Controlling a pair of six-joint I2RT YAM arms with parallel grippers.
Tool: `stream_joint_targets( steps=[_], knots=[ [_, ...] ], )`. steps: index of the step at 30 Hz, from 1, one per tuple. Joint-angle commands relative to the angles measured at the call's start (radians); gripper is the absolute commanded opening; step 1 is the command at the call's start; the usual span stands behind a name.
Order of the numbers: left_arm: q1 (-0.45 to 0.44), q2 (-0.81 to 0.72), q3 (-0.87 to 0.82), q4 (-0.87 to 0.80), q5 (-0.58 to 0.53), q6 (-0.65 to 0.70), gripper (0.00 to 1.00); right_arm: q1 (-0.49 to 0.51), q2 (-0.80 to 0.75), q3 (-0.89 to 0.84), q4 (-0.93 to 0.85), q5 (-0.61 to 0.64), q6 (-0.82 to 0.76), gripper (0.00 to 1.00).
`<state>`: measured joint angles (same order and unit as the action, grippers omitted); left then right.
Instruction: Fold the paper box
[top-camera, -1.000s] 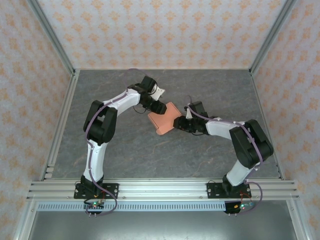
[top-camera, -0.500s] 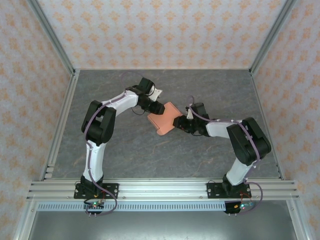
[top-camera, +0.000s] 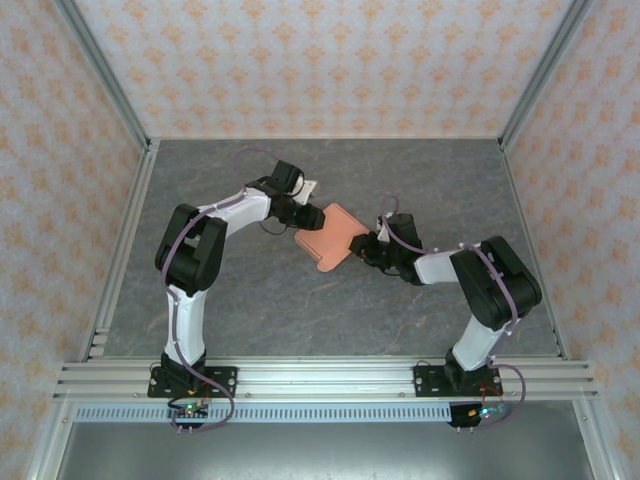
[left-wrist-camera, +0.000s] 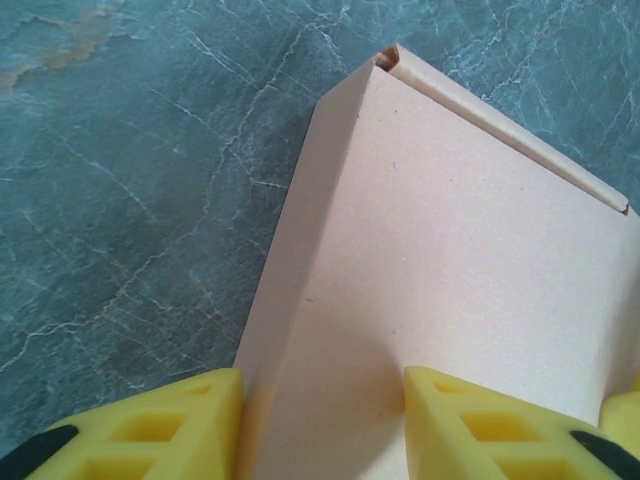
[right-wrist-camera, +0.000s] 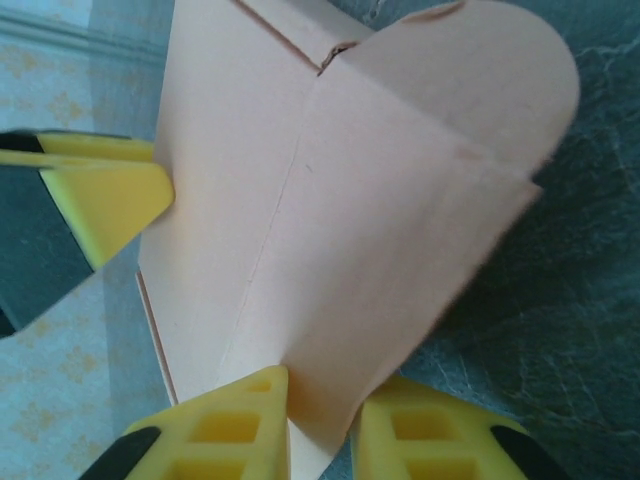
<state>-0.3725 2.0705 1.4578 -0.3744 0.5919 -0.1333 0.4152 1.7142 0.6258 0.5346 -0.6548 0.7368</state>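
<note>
Snugly, paper box (right-wrist-camera: 380, 200) in right tool (right-wrist-camera: 325, 435)

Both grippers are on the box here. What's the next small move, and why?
Probably the left gripper should press the side panel over along its crease while the right gripper holds its pinch. The paper box is held between both, one wall only partly folded and the rounded flap open.

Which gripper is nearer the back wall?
Left. The left gripper sits at the box's left side, closer to the back wall; the right gripper pinches the box's right edge, farther forward.
</note>
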Motion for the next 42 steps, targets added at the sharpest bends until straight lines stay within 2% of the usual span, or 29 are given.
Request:
stream_joint_targets(
  steps=[1, 8, 18, 42],
  knots=[
    [-0.013, 0.008, -0.046, -0.070, 0.001, -0.020, 0.41, 0.004, 0.015, -0.004, 0.122, 0.012, 0.020, 0.16],
    [-0.007, -0.004, -0.084, -0.047, 0.063, -0.053, 0.33, 0.004, -0.007, -0.011, 0.153, 0.014, 0.029, 0.09],
    [0.000, -0.003, -0.106, -0.045, 0.081, -0.065, 0.33, 0.004, -0.010, -0.005, 0.152, 0.015, 0.019, 0.08],
    [0.001, -0.024, -0.178, 0.014, 0.171, -0.120, 0.31, 0.005, -0.183, 0.038, 0.045, 0.024, -0.003, 0.06]
  ],
)
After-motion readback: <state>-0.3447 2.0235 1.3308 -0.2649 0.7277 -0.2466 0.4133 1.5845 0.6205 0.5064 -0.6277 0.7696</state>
